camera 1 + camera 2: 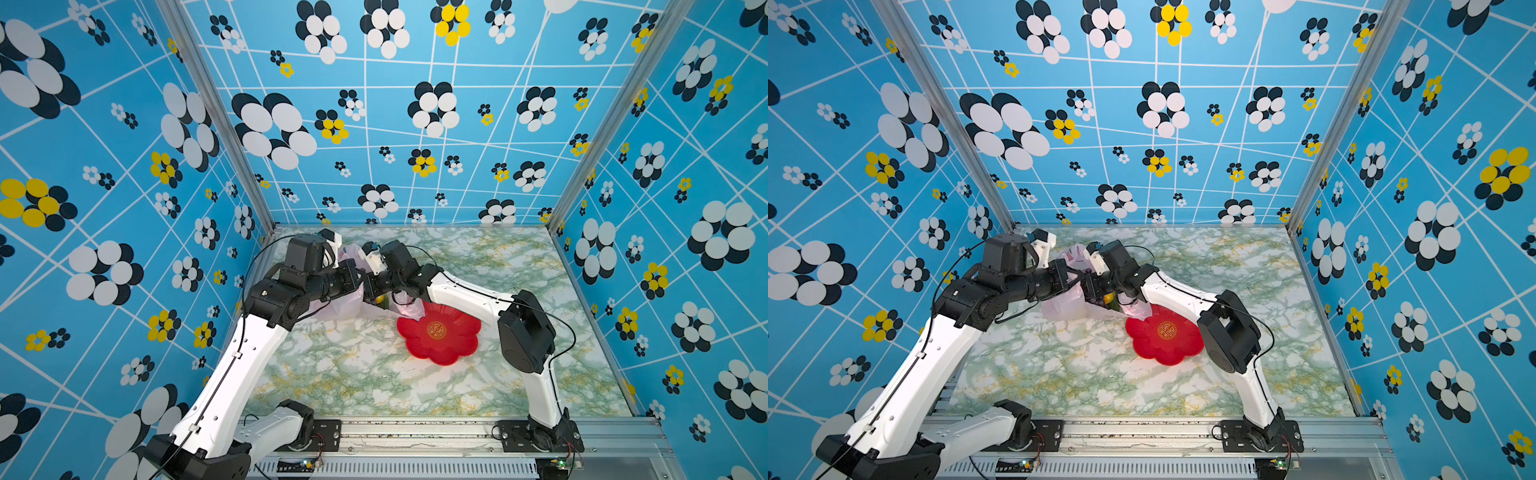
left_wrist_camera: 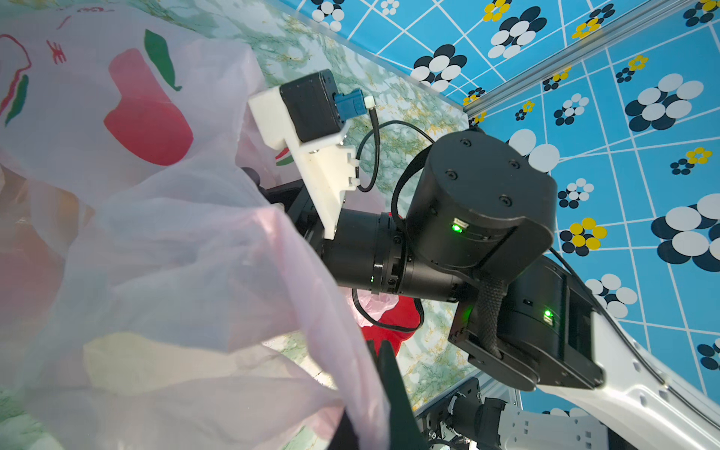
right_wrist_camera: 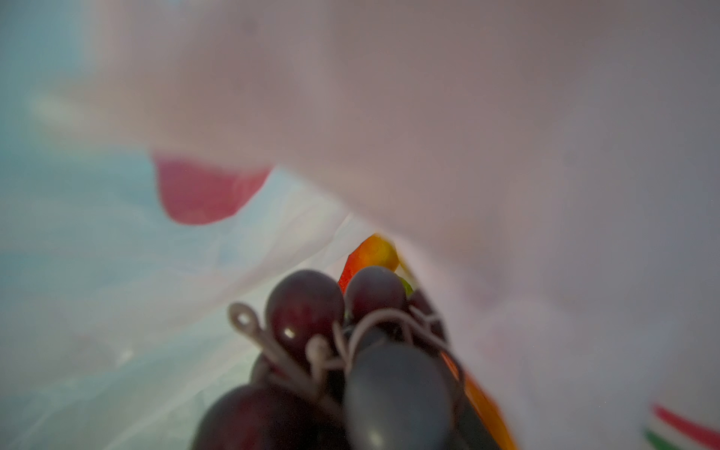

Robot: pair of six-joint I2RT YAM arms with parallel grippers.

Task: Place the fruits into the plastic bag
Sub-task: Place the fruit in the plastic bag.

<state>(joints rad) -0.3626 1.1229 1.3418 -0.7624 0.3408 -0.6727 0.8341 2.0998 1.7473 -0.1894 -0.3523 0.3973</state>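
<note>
On the marble table (image 1: 374, 374) the left gripper (image 1: 1074, 277) pinches the plastic bag (image 2: 187, 249) tight. The right gripper (image 1: 1090, 291) is inside by the grape bunch (image 3: 307, 311) — its fingers are hidden, so I cannot tell.

Both top views are bright and evenly lit, the walls (image 1: 104, 208) bowing at the edges, shadows faint. My right wrist view is dim and hazy: the plastic bag (image 3: 506, 117) smears up close, the grape bunch (image 3: 304, 307) only half sharp.

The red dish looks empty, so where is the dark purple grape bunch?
In the right wrist view the dark purple grape bunch lies inside the pale-pink translucent plastic bag, beside a red-orange fruit.
</note>
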